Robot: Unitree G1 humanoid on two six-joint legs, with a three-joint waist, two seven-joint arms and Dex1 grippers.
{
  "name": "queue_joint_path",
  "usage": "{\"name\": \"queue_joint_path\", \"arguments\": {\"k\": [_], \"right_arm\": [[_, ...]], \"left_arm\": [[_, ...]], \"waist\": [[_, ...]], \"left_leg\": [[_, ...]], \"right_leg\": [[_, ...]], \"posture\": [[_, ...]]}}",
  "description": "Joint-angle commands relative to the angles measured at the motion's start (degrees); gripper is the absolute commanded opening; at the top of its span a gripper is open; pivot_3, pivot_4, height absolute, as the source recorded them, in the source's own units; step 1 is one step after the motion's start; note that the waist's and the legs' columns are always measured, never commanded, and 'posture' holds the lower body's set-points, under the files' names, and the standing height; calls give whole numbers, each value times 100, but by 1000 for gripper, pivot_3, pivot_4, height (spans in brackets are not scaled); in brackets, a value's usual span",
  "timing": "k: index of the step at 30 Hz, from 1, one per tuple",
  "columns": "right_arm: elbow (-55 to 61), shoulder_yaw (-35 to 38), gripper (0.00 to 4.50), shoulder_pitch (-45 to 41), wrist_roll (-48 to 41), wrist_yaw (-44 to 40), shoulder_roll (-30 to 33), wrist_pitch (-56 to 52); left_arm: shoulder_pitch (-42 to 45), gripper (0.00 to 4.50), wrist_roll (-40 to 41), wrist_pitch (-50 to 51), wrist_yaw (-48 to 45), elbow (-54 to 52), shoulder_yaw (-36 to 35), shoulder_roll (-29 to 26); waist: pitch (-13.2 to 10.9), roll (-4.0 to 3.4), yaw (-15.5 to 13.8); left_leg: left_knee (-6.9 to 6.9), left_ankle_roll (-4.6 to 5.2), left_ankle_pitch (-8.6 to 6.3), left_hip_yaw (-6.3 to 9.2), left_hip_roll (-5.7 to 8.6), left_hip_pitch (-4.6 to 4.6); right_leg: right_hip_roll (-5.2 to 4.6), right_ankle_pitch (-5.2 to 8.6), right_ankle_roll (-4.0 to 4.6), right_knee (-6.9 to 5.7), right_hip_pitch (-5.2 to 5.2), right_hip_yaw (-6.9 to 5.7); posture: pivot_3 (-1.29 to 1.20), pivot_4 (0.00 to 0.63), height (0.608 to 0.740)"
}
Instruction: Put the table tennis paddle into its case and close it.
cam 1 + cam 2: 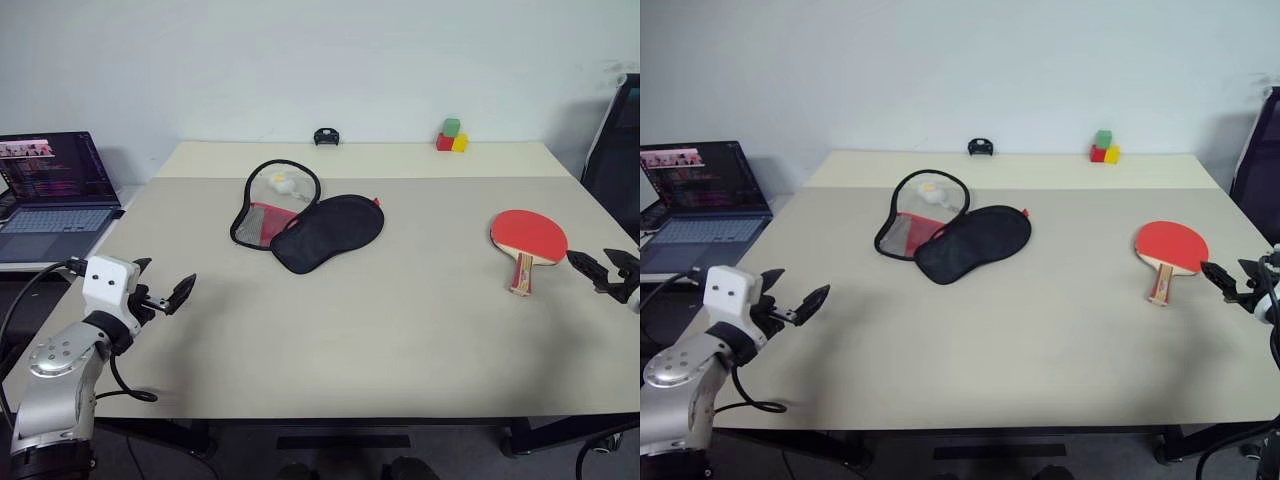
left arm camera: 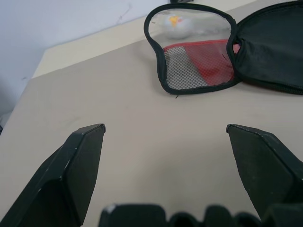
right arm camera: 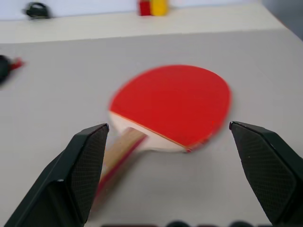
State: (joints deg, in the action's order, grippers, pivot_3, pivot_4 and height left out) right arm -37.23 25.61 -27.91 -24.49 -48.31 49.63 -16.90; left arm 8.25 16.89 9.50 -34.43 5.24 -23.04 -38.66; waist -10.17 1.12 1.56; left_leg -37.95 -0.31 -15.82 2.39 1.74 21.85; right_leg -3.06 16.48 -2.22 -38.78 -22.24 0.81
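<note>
Bench (image 1: 400,330) surface is pale beige and carries all task items. The table tennis paddle (image 1: 528,240) lies flat at the right side, red rubber face up, with its wooden handle pointing toward the near edge. The case (image 1: 305,220) lies left of centre toward the far side, unzipped and spread open: the black fabric half rests on the right, the mesh half with its red panel on the left (a small pale object shows through the mesh at its far end, identity not determinable). Paddle and case are well apart, with bare bench between them.

The right gripper (image 1: 603,268) sits at the right edge, just beside and near of the paddle handle, not touching it. Its jaws are released and spread wide, with nothing between them; the right wrist view shows the paddle lying ahead, framed between both fingers (image 3: 80,170).

The left gripper (image 1: 165,290) hovers over the near left corner, well apart from the case. Its jaws are likewise released and hold nothing; the left wrist view shows the open case ahead on the bench.

At the far edge stand small coloured blocks (image 1: 452,136) (green, red and yellow) and a small black object (image 1: 326,136). An open laptop (image 1: 52,195) sits on a separate surface to the left.
</note>
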Motion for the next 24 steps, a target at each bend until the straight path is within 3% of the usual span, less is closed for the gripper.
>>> {"name": "queue_joint_path", "arguments": {"k": [1, 10, 16, 24], "right_arm": [[837, -56, 4485, 236, -195, -114, -89, -331], [2471, -622, 4485, 383, -547, -181, -511, -1340], [3518, -1128, 4485, 73, -798, 340, -1240, -2074], [3762, -2066, 4485, -768, -707, 1313, -2428, -3192]], "left_arm": [[163, 4500, 119, -120, -78, -12, -117, -95], [442, 4500, 216, 74, -329, -31, 165, -59], [774, 4500, 643, 526, -817, -160, 396, -40], [1352, 4500, 720, 827, -1075, 26, 689, -50]], "waist": [[0, 1, -3], [0, 1, 0], [0, 1, 1], [-3, 5, 6]], "left_leg": [[0, 0, 0, 1, 0, 1], [-1, 0, 0, 1, 0, 0], [-2, -1, 0, 9, 0, 2], [-2, -3, 1, 17, 1, 6]], "right_leg": [[0, 0, 0, 1, 0, -1], [0, 0, 0, -5, -3, 1], [0, 0, 0, -7, -4, -4], [1, 0, 0, -9, -10, -9]], "posture": [[0, 150, 740], [0, 150, 740], [0, 150, 740], [0, 150, 740]]}}
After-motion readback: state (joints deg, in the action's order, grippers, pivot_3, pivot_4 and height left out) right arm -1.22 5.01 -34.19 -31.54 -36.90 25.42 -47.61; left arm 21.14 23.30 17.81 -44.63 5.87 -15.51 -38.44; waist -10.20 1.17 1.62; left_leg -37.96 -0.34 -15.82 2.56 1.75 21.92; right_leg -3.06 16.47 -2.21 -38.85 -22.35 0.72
